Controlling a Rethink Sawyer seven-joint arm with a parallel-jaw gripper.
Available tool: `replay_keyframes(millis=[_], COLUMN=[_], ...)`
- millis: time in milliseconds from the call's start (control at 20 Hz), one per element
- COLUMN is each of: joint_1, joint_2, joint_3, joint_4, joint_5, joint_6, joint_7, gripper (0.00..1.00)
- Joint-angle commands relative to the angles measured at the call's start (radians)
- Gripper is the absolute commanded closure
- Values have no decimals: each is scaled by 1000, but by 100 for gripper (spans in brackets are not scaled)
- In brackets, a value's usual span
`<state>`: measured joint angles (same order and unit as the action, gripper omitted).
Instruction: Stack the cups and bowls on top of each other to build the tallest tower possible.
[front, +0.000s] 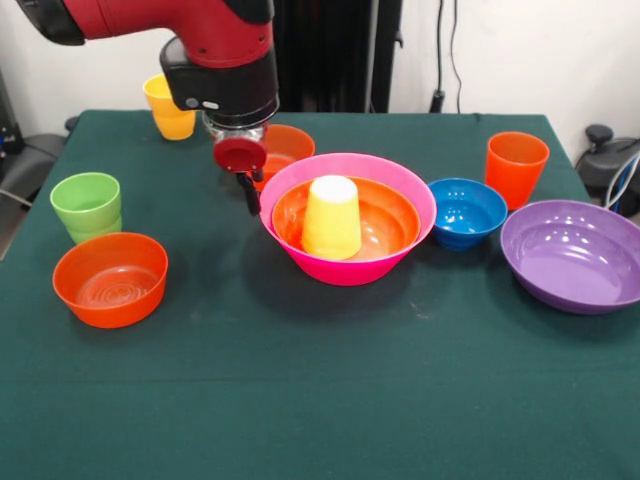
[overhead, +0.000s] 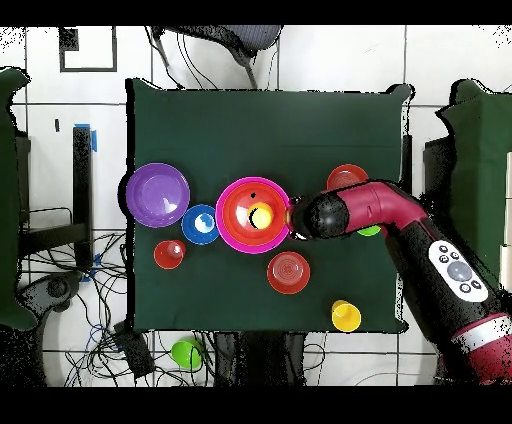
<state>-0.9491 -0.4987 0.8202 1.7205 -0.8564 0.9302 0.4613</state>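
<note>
The tower (front: 345, 228) stands about mid-tabletop and consists of three pieces only: the largest pink bowl (front: 350, 268) as base, mouth up; a large orange bowl (front: 385, 222) nested inside it, also mouth up; and a yellow cup (front: 332, 217) set mouth-down in the orange bowl, its closed base uppermost and its long axis upright. Judged on that, the build is at an early stage. Loose pieces remain spread on the green tabletop (front: 300, 400): in the front view, a small orange bowl (front: 110, 279) and a green cup (front: 87, 206) toward the left edge, a second yellow cup (front: 170, 108) at the far left corner, another small orange bowl (front: 288, 148) just behind the tower, a small blue bowl (front: 466, 212) just beside the pink rim on the right, an orange cup (front: 516, 167) beyond it, and the large purple bowl (front: 575, 254) at the right edge. All loose bowls and cups sit mouth up. The hand (front: 247, 185) hangs just beside the pink bowl's left rim, apart from the yellow cup and carrying nothing that can be seen; whether its jaws are wide or narrow cannot be told. The overhead view confirms the arm (overhead: 400, 225) reaching to the rim of the pink bowl.
</note>
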Motion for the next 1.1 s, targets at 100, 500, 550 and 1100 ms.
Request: replay_keyframes(millis=[100, 500, 550, 1100], joint_1=[23, 34, 33, -78], joint_2=[24, 24, 25, 43], joint_3=[-86, -99, -99, -95], joint_4=[-80, -86, -86, 15], joint_5=[-87, -100, -102, -111], joint_6=[91, 65, 60, -12], joint_7=[-190, -178, -178, -224], gripper=[0, 0, 0, 0])
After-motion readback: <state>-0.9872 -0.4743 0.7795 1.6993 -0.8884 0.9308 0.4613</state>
